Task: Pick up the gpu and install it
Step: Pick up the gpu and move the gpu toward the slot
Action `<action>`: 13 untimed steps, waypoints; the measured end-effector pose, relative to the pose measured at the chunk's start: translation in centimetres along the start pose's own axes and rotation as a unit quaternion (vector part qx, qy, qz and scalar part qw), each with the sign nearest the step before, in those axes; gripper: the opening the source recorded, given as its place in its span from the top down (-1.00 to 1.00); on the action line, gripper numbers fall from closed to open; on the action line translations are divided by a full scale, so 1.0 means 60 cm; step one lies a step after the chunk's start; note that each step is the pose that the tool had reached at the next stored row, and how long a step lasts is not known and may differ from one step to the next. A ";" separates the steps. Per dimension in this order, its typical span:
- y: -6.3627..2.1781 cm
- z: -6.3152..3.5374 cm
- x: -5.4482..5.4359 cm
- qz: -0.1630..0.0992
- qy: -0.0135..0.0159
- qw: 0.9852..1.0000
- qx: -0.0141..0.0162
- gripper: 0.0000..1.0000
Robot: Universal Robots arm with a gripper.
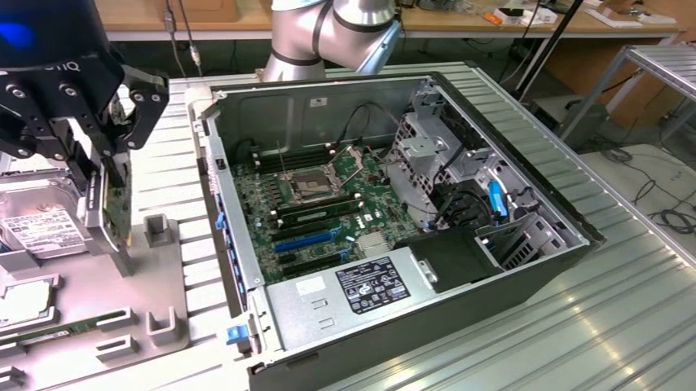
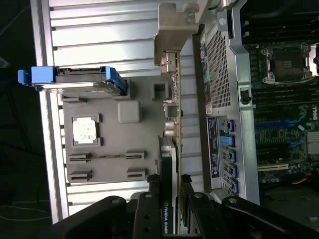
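Inside claw (image 2: 170,185), edge-on gpu (image 2: 168,154) with NVIDIA label

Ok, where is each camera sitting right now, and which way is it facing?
Exterior view: off the arm, up high, looking down on the open black computer case on the ribbed metal table; the silver arm and the gripper show, fingers shut on the thin black gpu card.
Wrist view: on the wrist, looking along the fingers past the gpu to the grey parts tray.
Shared: gripper, gpu, tray, case, silver hard drive.
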State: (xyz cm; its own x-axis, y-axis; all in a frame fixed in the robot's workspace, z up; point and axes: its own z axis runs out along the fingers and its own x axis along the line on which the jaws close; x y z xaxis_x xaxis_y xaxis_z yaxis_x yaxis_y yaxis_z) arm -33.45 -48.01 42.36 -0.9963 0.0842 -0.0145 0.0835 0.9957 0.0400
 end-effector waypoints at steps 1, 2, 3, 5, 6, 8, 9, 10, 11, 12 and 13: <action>0.000 -0.001 0.000 0.000 0.000 1.000 0.000 0.47; 0.000 -0.001 0.000 0.000 0.000 1.000 0.000 0.47; 0.000 -0.001 0.000 0.000 0.000 1.000 0.000 0.47; 0.000 -0.001 0.000 0.000 0.000 1.000 0.000 0.47; 0.000 -0.001 -0.002 0.000 0.000 1.000 0.000 0.47; 0.001 -0.001 -0.007 0.000 0.000 1.000 0.000 0.47; 0.001 -0.001 -0.010 -0.001 0.000 1.000 0.000 0.47; 0.001 -0.001 -0.012 -0.001 0.000 1.000 0.000 0.47; 0.001 -0.001 -0.014 -0.001 0.000 1.000 0.000 0.47; 0.002 -0.001 -0.017 -0.001 0.000 1.000 0.000 0.47; 0.002 -0.001 -0.019 -0.001 0.000 1.000 0.000 0.47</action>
State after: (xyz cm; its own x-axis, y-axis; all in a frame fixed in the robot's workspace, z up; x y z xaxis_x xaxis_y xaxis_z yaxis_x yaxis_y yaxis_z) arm -32.30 -48.00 42.42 -0.9965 0.0817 -0.0145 0.0811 0.9959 0.0400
